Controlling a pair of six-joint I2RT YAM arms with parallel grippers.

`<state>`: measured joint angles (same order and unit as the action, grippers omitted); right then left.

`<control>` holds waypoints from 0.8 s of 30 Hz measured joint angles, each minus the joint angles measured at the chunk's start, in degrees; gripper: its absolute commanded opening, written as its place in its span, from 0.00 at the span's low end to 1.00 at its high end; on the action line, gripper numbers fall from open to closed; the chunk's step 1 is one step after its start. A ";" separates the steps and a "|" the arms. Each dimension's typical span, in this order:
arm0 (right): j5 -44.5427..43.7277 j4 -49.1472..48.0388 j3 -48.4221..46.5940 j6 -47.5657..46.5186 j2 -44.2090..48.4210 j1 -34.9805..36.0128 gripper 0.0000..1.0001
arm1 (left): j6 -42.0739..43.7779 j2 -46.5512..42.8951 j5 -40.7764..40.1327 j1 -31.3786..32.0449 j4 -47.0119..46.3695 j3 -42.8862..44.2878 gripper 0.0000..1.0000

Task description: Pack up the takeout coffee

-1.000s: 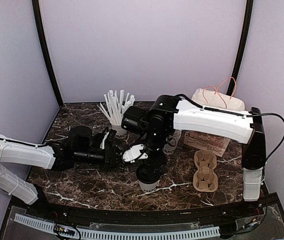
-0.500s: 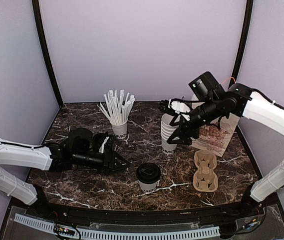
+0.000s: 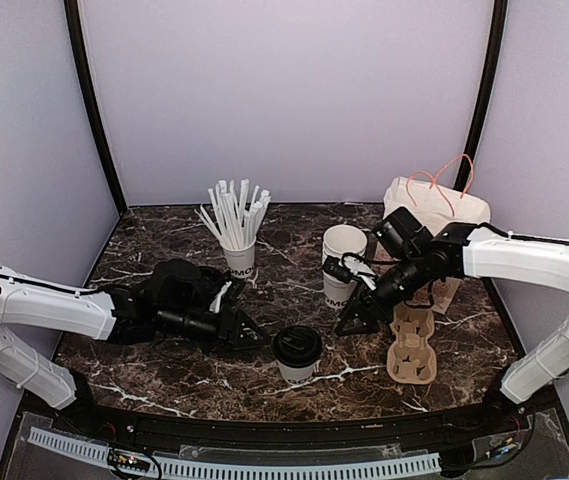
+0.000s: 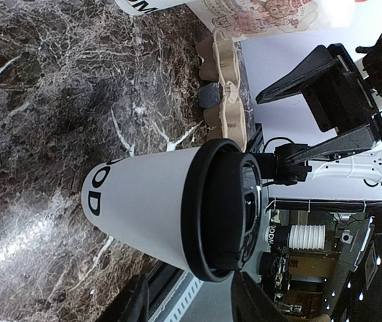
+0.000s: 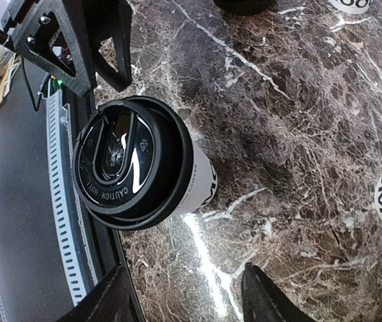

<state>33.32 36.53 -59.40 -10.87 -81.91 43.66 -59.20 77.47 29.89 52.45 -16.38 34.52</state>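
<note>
Left claw (image 3: 255, 338) and right claw (image 3: 348, 324), both part-open and empty, flank the upright takeout coffee (image 3: 297, 352), likely so either can move it to the cardboard carrier (image 3: 411, 346) nearby.

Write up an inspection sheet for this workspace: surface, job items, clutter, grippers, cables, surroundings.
surface: dark marble table, no spills seen.
job's things: takeout coffee upright, lid on, standing free near the front edge; cardboard carrier right of it, no cup in it; paper bag behind the carrier.
clutter: cup of straws; stack of lidless cups.
grippers: left gripper open, left of the coffee; right gripper open, right of it; neither touches it.
cables: thin black cable at the right wrist, close to the cup stack.
surroundings: lilac walls, black corner posts.
</note>
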 measured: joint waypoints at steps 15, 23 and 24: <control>12.72 -9.14 1.18 11.06 -7.45 -2.82 0.47 | 0.00 4.74 1.38 0.22 -0.44 2.38 0.44; 15.52 -9.79 1.18 12.72 -10.29 -2.84 0.46 | -0.02 6.73 2.43 0.22 -1.16 2.95 0.44; 15.85 -9.77 1.18 12.85 -10.97 -2.84 0.46 | 0.00 6.80 2.47 0.22 -1.33 2.95 0.44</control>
<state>49.17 26.76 -58.22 1.98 -92.88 40.82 -59.20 84.27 32.36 52.66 -17.72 37.47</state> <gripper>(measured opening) 0.464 0.437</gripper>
